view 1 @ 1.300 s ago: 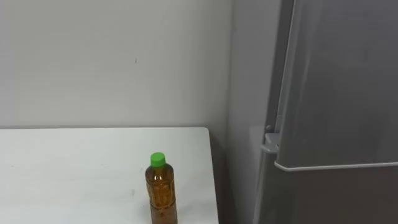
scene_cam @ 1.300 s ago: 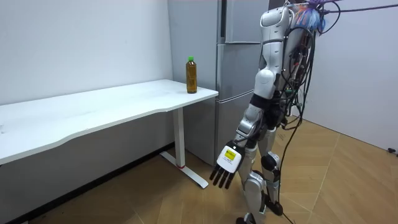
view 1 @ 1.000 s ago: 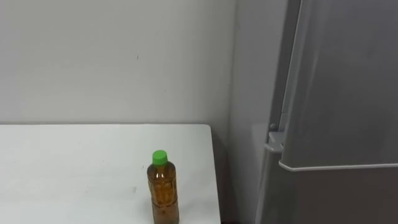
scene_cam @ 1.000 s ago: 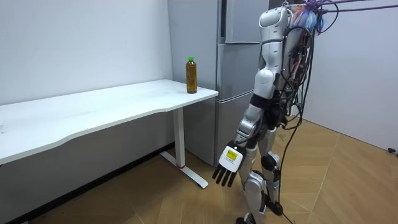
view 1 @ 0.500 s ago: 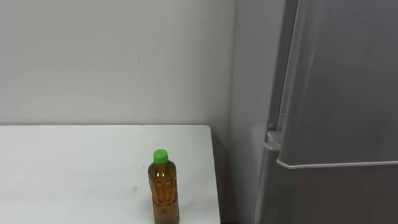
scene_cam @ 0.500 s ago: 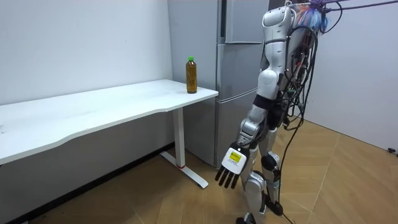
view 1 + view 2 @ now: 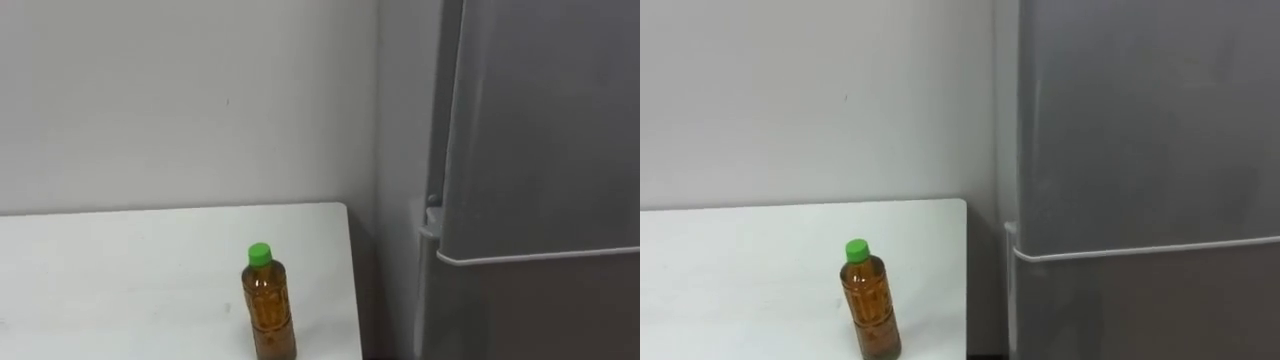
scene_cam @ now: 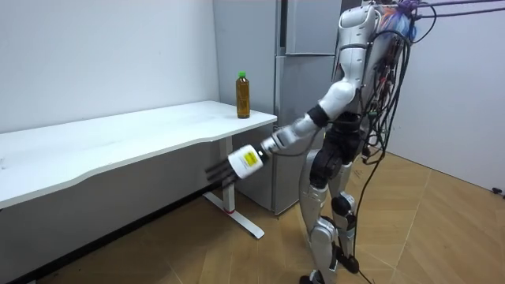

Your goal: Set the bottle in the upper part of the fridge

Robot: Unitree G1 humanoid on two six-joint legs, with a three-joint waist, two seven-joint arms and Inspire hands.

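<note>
Bottle (image 7: 269, 305) risk first: the left hand (image 8: 241, 160) is stretched forward below the level of the table (image 8: 118, 138) top, in front of its near edge in the room view. My worry is that it catches the table edge on the way up, or meets the bottle side-on and knocks it. The bottle is tall and narrow and stands close to the table's fridge-side end, so a tip could roll it off. Second risk: the fridge's upper door is only ajar. With the bottle in one hand, the door would have to be opened wider by the other.

Left hand: fingers (image 8: 217, 171) blurred, but they look straight. Nothing held, nothing touched.

Table: white, with the hand in front of its edge and not on it.

Bottle: upright, green cap, brown liquid, near the table corner by the fridge, well apart from the hand.

Fridge: grey, just beside the table's end, upper door ajar, lower door shut.
</note>
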